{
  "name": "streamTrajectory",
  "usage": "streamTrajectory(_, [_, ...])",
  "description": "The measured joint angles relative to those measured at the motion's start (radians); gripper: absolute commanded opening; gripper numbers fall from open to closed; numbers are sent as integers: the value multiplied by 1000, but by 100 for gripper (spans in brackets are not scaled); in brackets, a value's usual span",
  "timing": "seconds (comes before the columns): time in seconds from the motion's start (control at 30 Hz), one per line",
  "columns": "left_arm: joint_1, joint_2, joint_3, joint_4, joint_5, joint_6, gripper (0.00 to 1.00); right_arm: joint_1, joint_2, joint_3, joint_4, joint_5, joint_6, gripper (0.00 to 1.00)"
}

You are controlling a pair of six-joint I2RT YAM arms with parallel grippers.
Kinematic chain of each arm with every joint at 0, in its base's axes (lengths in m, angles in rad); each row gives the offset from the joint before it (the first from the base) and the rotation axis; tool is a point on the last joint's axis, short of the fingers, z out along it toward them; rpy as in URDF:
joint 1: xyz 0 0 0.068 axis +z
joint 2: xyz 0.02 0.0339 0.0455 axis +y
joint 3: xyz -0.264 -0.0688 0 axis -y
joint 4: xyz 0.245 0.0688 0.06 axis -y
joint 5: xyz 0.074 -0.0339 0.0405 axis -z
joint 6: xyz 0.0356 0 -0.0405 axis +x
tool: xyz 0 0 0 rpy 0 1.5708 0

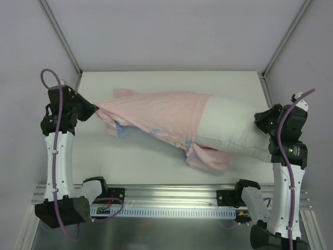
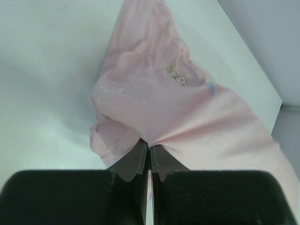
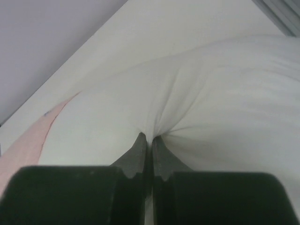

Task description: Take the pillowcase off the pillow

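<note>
Left claw (image 2: 149, 152): black fingers clamped together on a pinch of the thin pink fabric pillowcase (image 2: 187, 117), and the cloth puckers into the tips. From that pinch the pillowcase fans out, wrinkled, with a small blue and yellow print near one fold. Seen from the top, it runs in a taut line from the left side of the flat white desk (image 1: 156, 166) toward the middle.

Right claw (image 3: 148, 140): fingers closed tight on a bunch of white cloth of the plump white rectangular pillow (image 3: 225, 93), with creases radiating from the tips. Only the pillow is in this grip. The pink edge shows further off, at the left of the right wrist view.

The pillow lies across the right half of the desk. Its right end is bare and at the right claw, and its left part is inside the pillowcase. The open pink hem crosses the pillow about mid-desk, and a loose pink bunch lies along the pillow's near edge. Both arms stand at opposite ends of the desk.
</note>
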Motion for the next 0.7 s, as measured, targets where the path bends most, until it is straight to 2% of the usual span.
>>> streamTrajectory(0.1, [232, 14, -6, -37, 124, 8, 0, -92, -4, -5, -21, -30, 8, 1])
streamTrajectory(0.17, [315, 33, -30, -47, 176, 5, 0, -125, 8, -43, -21, -69, 16, 1])
streamTrajectory(0.37, [341, 49, -139, -53, 262, -4, 0, -134, 45, -177, 10, -135, 36, 1])
streamTrajectory(0.57, [344, 19, -127, -44, 254, -14, 0, -134, 67, -160, 53, -133, 36, 1])
streamTrajectory(0.7, [423, 6, -101, -45, 273, -43, 0, -165, 77, -129, 40, -126, 36, 1])
